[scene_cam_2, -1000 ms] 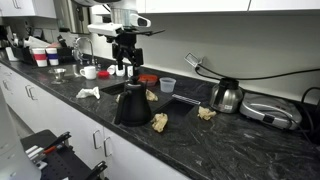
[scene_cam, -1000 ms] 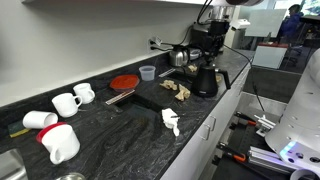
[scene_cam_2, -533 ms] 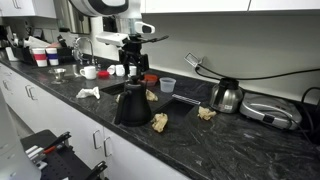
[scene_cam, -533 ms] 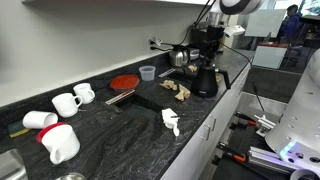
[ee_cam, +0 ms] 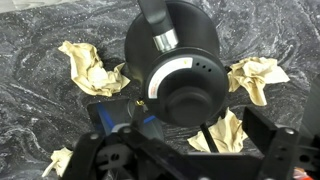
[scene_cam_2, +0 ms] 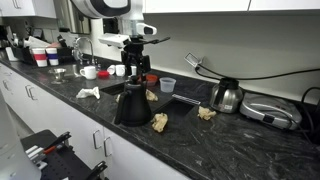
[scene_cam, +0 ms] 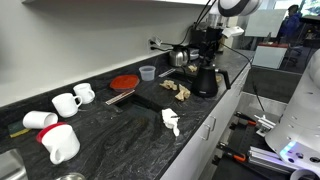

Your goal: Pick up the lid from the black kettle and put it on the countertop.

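The black kettle (ee_cam: 172, 50) stands on the dark speckled countertop (scene_cam: 120, 135), near its front edge in both exterior views (scene_cam: 205, 80) (scene_cam_2: 132, 103). Its small round black lid (ee_cam: 190, 95) sits in the kettle's top opening. My gripper (ee_cam: 185, 140) hangs open and empty straight above the kettle, with a finger on each side of the lid's line and not touching it. In an exterior view the gripper (scene_cam_2: 137, 65) is a short way above the kettle's top. The handle runs toward the top of the wrist view.
Crumpled tan papers (ee_cam: 92, 68) (ee_cam: 255, 78) (ee_cam: 225, 130) lie around the kettle. A red disc (scene_cam: 124, 82), a small cup (scene_cam: 147, 72), white mugs (scene_cam: 70, 100) and a white crumpled paper (scene_cam: 171, 121) lie along the counter. A silver pot (scene_cam_2: 226, 96) stands beyond the kettle.
My gripper has moved sideways over the kettle and come down a little. It stays open. The kettle and lid have not moved.
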Available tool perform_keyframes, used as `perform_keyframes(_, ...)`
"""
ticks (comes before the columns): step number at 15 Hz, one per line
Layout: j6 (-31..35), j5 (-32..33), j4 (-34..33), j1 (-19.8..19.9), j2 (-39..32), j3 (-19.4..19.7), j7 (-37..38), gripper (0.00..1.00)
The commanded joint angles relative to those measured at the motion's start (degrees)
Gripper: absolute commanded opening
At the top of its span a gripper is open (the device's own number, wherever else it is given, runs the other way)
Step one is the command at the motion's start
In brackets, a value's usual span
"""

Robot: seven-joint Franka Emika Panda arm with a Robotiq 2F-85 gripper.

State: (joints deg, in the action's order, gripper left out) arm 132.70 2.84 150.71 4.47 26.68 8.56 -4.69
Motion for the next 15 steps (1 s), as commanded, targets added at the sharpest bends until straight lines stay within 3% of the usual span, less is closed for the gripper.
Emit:
perform_keyframes(1,-0.58,0.39,-0.60,1.13,-0.61,-1.29,1.02,1.00)
perform_keyframes(12,-0.93,0.20,-1.04,1.71,0.30,-1.18,1.80,0.19)
perform_keyframes(15,-0.91,0.12,-1.42,1.76,0.19,-1.13,2.00,0.16)
